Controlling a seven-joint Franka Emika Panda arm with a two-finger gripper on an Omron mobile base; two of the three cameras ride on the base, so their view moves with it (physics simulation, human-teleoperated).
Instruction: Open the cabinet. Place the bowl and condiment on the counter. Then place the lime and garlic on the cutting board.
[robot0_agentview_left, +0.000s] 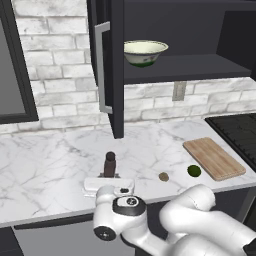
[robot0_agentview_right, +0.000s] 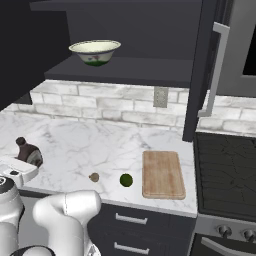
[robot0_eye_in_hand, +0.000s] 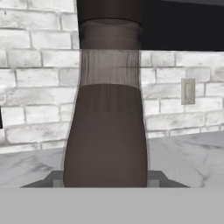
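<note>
bottle (robot0_agentview_left: 110, 164) stands upright on the worktop (robot0_agentview_left: 45, 165), pinched in the hand (robot0_agentview_left: 109, 185); bowl (robot0_agentview_left: 145, 52) sits on the open cabinet's (robot0_agentview_left: 113, 65) shelf.

Condiment (robot0_eye_in_hand: 107, 122) between the jaws — cap cut by top edge, base hidden below; finger contact on its sides cannot be told.

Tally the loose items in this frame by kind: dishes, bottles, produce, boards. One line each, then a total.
Dishes: 1, the bowl on the cabinet shelf.
Bottles: 1, the condiment bottle on the counter, between the fingers of the tool.
Produce: 2, the lime and the garlic, both on the counter.
Boards: 1, the cutting board.
Total: 5.
</note>
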